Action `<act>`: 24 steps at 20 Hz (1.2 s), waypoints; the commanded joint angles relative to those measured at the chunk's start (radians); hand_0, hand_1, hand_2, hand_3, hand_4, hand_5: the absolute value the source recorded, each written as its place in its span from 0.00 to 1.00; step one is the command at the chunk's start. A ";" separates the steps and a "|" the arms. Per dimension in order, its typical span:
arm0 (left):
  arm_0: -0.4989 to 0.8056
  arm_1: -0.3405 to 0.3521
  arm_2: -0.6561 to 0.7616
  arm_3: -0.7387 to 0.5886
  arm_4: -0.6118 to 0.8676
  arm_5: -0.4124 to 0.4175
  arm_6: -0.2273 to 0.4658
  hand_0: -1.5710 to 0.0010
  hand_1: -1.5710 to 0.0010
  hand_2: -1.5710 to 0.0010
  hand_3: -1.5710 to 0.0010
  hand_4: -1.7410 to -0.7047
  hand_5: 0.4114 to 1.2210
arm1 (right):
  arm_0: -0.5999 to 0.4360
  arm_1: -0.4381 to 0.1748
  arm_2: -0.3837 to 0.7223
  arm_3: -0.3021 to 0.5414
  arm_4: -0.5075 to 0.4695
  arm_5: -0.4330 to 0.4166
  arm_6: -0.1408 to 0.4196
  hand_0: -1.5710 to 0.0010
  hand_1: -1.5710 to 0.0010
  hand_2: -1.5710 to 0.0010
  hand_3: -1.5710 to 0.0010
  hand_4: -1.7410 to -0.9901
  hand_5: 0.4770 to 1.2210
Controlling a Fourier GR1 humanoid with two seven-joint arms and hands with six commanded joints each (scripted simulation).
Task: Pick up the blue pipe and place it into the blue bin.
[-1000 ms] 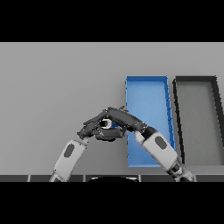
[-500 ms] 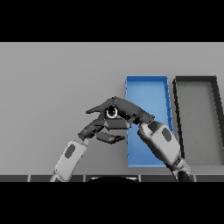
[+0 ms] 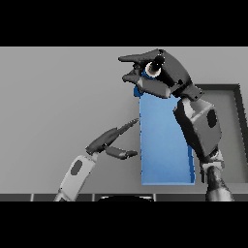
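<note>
My right hand (image 3: 167, 72) is raised well above the table and shut on the blue pipe (image 3: 147, 72). The pipe's ring-shaped end faces me between the fingers and the thumb. The hand holds it over the far end of the blue bin (image 3: 164, 145), which stands at the middle right of the table. My left hand (image 3: 109, 141) is open, with straight fingers, low over the table just left of the blue bin. It holds nothing.
A dark bin (image 3: 237, 121) stands right of the blue bin, partly behind my right forearm (image 3: 198, 126). The grey table (image 3: 58, 97) stretches out to the left.
My right hand has risen with the pipe and moved right, from left of the blue bin to over it. My left hand has stayed low and straightened its fingers.
</note>
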 commanded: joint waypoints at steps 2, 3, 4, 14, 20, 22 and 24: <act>-0.001 0.008 0.007 -0.001 0.002 -0.001 0.017 1.00 1.00 1.00 1.00 0.82 0.01 | -0.008 -0.030 -0.033 0.081 0.016 -0.004 -0.002 0.00 0.00 0.00 0.00 0.00 1.00; -0.008 0.004 0.008 0.002 0.002 -0.001 0.017 1.00 1.00 1.00 1.00 0.82 0.00 | 0.002 -0.057 -0.053 0.107 0.024 -0.005 -0.008 0.00 0.00 0.00 0.00 0.00 1.00; -0.005 0.011 0.010 0.008 -0.001 -0.002 0.003 1.00 1.00 1.00 1.00 0.82 0.00 | 0.022 -0.079 -0.061 0.117 0.031 0.010 -0.020 0.00 0.00 0.00 0.00 0.00 1.00; 0.017 0.009 -0.003 0.011 -0.011 0.003 -0.018 1.00 1.00 1.00 1.00 0.84 0.01 | 0.382 -0.170 -0.077 0.088 0.063 -0.025 0.028 0.00 0.00 0.00 0.00 0.00 1.00; 0.042 0.014 -0.012 -0.016 -0.008 0.001 -0.011 1.00 1.00 1.00 1.00 0.83 0.02 | 0.589 -0.187 -0.015 -0.010 0.108 -0.175 0.114 0.00 0.00 0.00 0.00 0.00 1.00; 0.037 0.017 -0.007 -0.017 -0.005 0.002 -0.017 1.00 1.00 1.00 1.00 0.82 0.01 | 0.620 -0.231 0.050 0.006 0.108 -0.256 0.114 0.00 0.00 0.00 0.04 0.00 1.00; 0.030 0.018 -0.006 -0.022 -0.006 0.003 -0.006 1.00 1.00 1.00 1.00 0.82 0.01 | 0.662 -0.279 0.126 -0.006 0.077 -0.330 0.114 0.00 0.00 0.00 0.20 0.00 1.00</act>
